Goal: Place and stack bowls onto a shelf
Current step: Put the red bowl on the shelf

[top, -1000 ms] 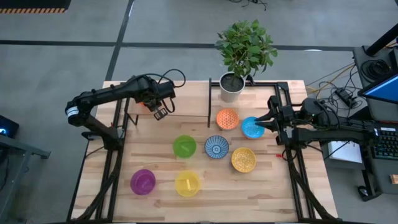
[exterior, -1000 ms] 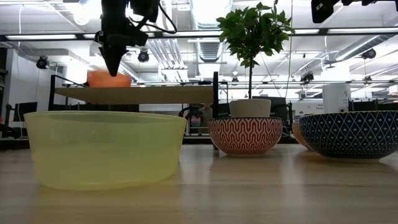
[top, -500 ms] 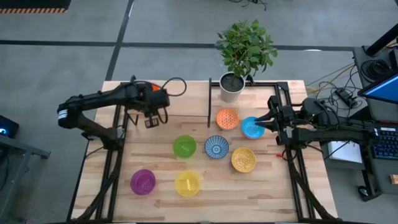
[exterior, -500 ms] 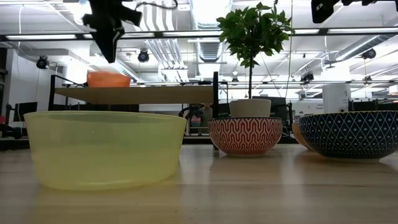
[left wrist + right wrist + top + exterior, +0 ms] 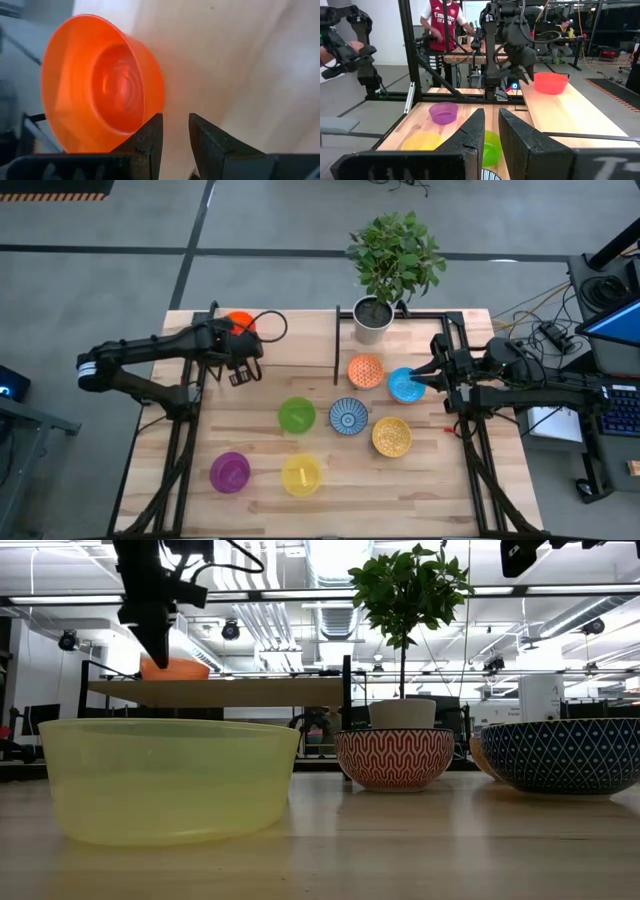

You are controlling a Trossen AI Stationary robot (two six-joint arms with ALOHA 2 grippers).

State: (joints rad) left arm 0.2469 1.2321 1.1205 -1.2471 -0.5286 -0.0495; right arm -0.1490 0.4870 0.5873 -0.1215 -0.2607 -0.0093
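The red-orange bowl stands upright on its base at the left end of the shelf. My left gripper hangs just on the near side of the bowl, fingers pointing down, narrowly open and holding nothing. In the left wrist view the bowl lies just beyond the fingertips. My right gripper waits shut above the right rim of the light blue bowl. The other bowls rest on the table: patterned orange, blue-patterned, speckled yellow, green, purple, yellow.
A white plant pot with a leafy plant stands at the table's far edge, by the shelf's right end. Black frame posts rise along both sides of the table. A person in a red shirt stands beyond the table's left side.
My left gripper has drawn back from above the red-orange bowl, first rising, then moving toward the table's left and near edge and dropping a little. The bowl has stayed on the shelf and now shows only partly from above.
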